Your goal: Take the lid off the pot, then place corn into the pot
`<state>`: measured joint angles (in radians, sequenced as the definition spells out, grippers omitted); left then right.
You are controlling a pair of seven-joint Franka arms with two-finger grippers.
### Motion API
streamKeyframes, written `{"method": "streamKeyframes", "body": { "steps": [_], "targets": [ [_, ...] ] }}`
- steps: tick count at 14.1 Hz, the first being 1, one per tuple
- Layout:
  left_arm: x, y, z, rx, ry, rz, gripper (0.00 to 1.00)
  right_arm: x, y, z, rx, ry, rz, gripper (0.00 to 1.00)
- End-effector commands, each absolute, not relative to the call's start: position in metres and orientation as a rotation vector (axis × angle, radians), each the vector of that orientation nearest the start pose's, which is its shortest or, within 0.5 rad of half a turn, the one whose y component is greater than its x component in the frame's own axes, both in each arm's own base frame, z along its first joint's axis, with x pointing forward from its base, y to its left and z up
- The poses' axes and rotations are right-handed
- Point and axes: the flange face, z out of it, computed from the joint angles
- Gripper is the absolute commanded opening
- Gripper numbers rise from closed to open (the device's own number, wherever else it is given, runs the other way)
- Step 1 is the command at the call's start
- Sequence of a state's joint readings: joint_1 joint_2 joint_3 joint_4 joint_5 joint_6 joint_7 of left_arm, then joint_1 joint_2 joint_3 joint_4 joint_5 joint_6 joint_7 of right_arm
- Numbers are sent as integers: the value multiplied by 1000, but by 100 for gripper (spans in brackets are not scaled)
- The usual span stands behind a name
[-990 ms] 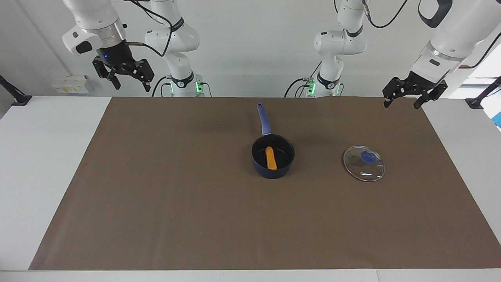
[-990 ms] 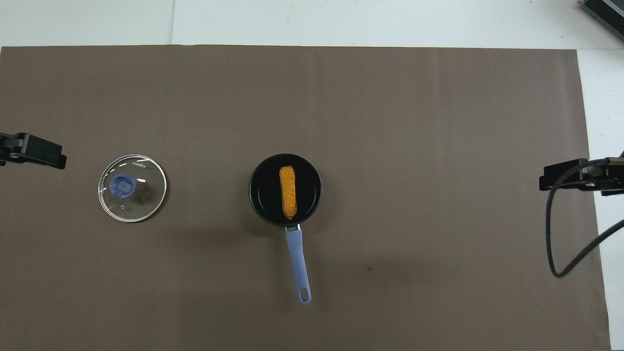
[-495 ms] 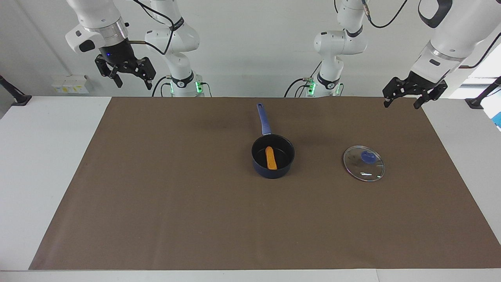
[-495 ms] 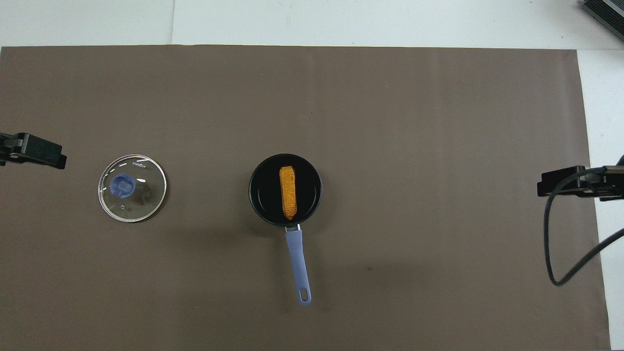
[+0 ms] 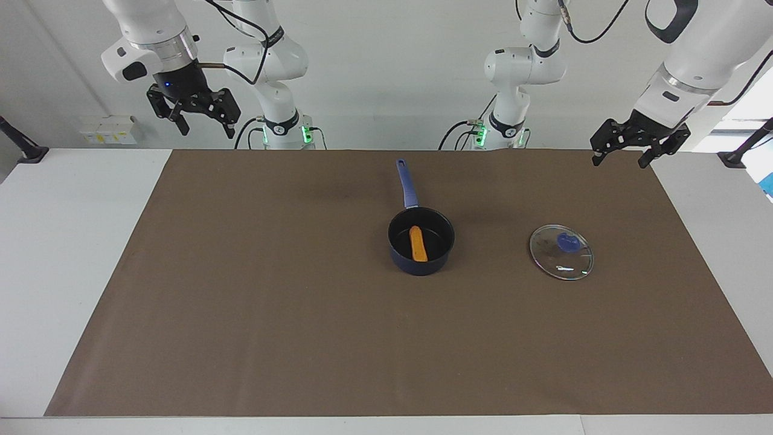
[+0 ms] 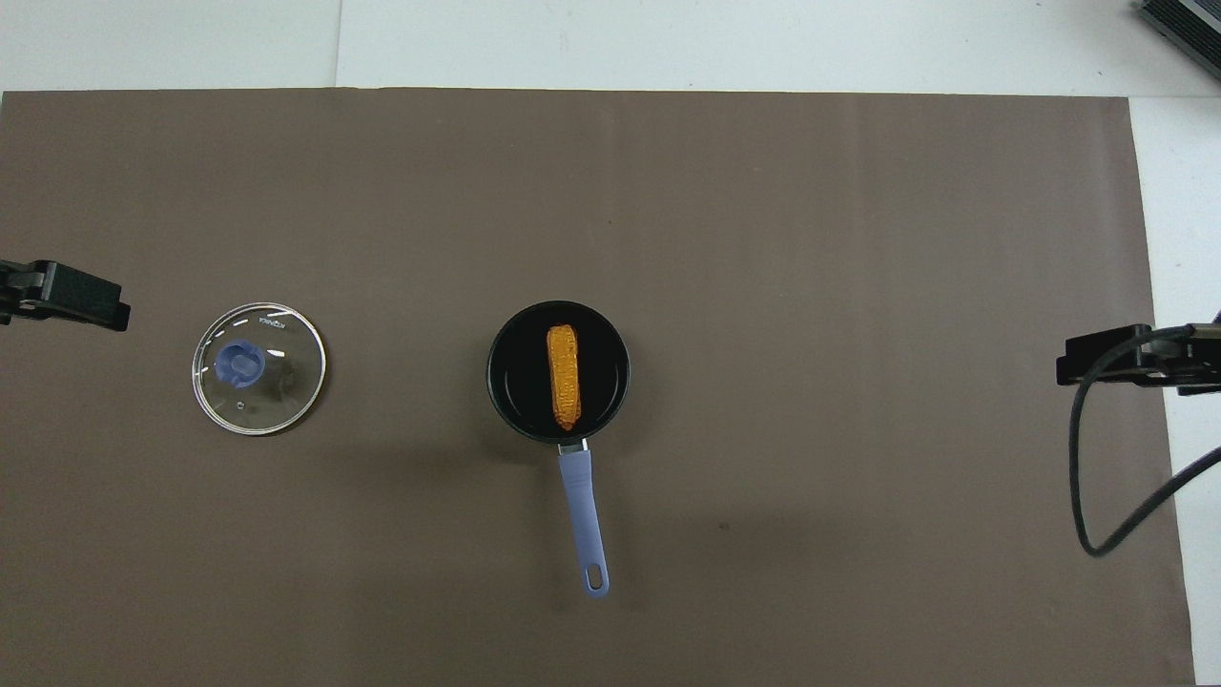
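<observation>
The dark blue pot (image 5: 421,257) stands in the middle of the mat, its long handle (image 5: 406,184) pointing toward the robots. It also shows in the overhead view (image 6: 504,396). The orange-yellow corn (image 5: 418,243) lies inside it on the black bottom, as the overhead view (image 6: 564,376) confirms. The glass lid (image 5: 561,252) with its blue knob lies flat on the mat beside the pot, toward the left arm's end (image 6: 258,367). My left gripper (image 5: 619,161) is open and empty, high over the middle of the mat's left side. My right gripper (image 5: 205,132) is open and empty, high over the middle of the mat's right side.
A brown mat (image 5: 272,302) covers most of the white table (image 5: 60,272). A black cable (image 6: 1097,477) hangs from the right arm over the mat's edge. Small white boxes (image 5: 109,130) sit at the table's edge near the right arm.
My right gripper has shifted slightly toward its base. The left gripper, pot, corn and lid have not moved.
</observation>
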<state>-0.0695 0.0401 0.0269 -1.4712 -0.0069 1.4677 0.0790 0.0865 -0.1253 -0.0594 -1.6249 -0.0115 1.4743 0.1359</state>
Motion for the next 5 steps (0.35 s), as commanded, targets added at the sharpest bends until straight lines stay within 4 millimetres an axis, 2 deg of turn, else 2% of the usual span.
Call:
{"method": "streamKeyframes", "body": {
  "steps": [1, 5],
  "targets": [
    [551, -23, 642, -3142, 189, 67, 100, 499, 7, 657, -3131, 114, 28, 100],
    [551, -22, 641, -3143, 189, 72, 100, 499, 6, 657, -3135, 88, 25, 100]
  ]
}}
